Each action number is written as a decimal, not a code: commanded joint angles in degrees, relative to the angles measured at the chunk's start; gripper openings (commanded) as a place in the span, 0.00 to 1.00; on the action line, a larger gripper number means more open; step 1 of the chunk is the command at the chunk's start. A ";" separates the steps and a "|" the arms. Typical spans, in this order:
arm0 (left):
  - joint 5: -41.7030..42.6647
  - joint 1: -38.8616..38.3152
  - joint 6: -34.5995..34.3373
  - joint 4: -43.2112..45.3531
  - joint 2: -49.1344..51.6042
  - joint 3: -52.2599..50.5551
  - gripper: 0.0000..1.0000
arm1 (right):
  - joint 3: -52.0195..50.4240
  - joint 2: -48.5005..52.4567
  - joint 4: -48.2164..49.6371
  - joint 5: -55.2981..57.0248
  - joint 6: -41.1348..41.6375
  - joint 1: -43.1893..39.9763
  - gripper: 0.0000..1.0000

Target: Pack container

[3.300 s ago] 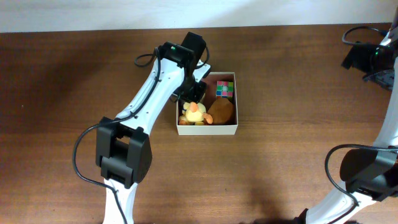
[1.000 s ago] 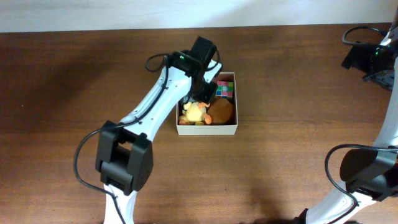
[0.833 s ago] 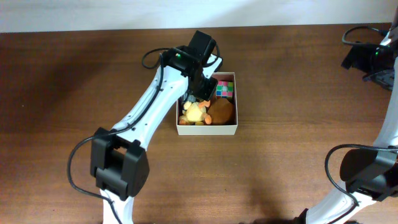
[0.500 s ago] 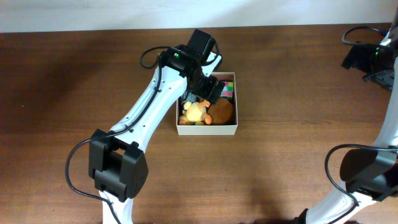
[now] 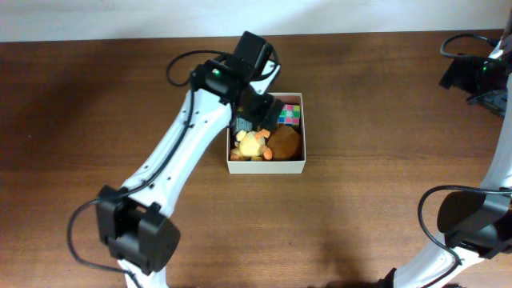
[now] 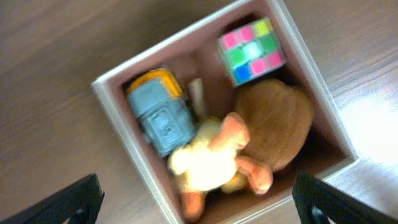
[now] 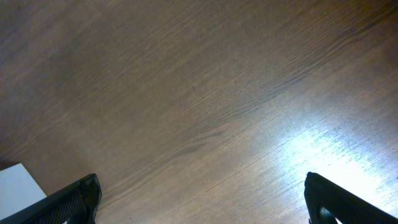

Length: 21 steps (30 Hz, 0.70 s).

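The container (image 5: pixel 266 168) is a square white box on the brown table, and in the left wrist view its rim (image 6: pixel 180 34) frames a pink-brown inside. In it lie a blue and yellow toy (image 6: pixel 158 115), a yellow duck (image 6: pixel 205 165), a brown plush (image 6: pixel 277 124) and a coloured cube (image 6: pixel 252 50). My left gripper (image 5: pixel 256 108) hangs above the box's back left corner. It shows again in the wrist view as the left gripper (image 6: pixel 205 208), open, with nothing held. My right gripper (image 7: pixel 208 202) is open over bare wood, far off at the table's back right (image 5: pixel 480 76).
The left arm (image 5: pixel 184 160) slants across the table from the front left to the box. A white object's corner (image 7: pixel 18 183) shows at the lower left of the right wrist view. Cables hang by the right arm (image 5: pixel 456 48).
My left gripper has opened and drawn up and back out of the box, towards the back left. The blue and yellow toy now lies uncovered inside. The right arm has not moved.
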 commanded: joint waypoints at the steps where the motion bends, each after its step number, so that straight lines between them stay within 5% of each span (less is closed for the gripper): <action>1: -5.51 4.24 -1.79 -5.18 -5.55 1.38 0.99 | 0.07 0.09 0.07 0.09 0.50 -0.17 0.99; 15: -3.32 26.75 -2.73 -22.14 -23.78 1.29 0.99 | 0.07 0.09 0.07 0.09 0.50 -0.17 0.99; 20: -2.38 31.87 -2.67 -14.80 -33.09 -3.28 0.99 | 0.07 0.09 0.07 0.09 0.50 -0.17 0.99; 21: -1.46 32.20 -1.64 -7.39 -38.23 -8.94 0.99 | 0.07 0.09 0.07 0.09 0.50 -0.17 0.98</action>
